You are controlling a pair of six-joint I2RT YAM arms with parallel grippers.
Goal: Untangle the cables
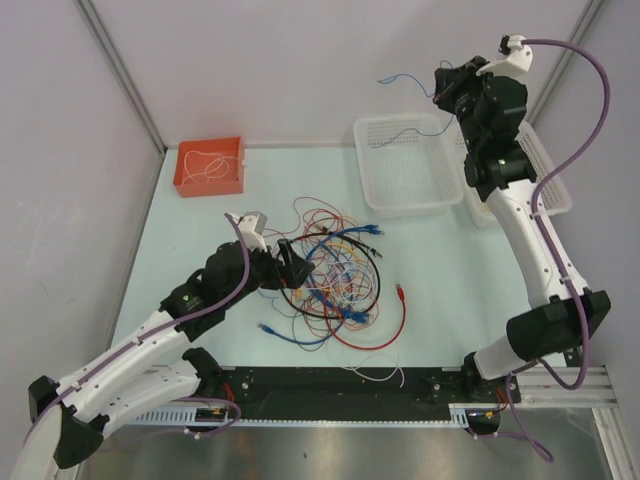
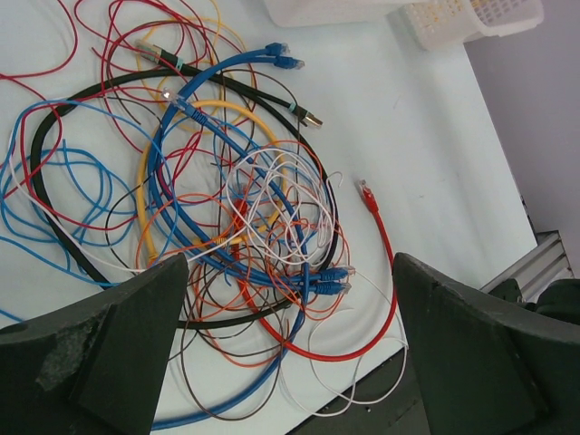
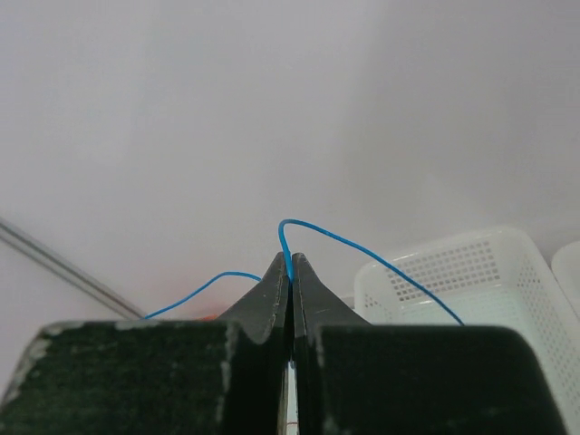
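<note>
A tangle of thin cables (image 1: pixel 335 275) in red, blue, orange, white, yellow and black lies mid-table; it fills the left wrist view (image 2: pixel 227 199). My left gripper (image 1: pixel 290 262) is open, hovering at the tangle's left edge with its fingers (image 2: pixel 127 335) wide apart and nothing between them. My right gripper (image 1: pixel 445 88) is raised high at the back above the white basket (image 1: pixel 405 165), shut on a thin blue wire (image 3: pixel 288 258). The wire's two ends trail out to both sides (image 1: pixel 400 78).
A red tray (image 1: pixel 210 165) with a white wire in it sits at the back left. A second white basket (image 1: pixel 545 170) stands right of the first, partly behind my right arm. A red cable with a plug end (image 1: pixel 400 300) loops out right of the tangle.
</note>
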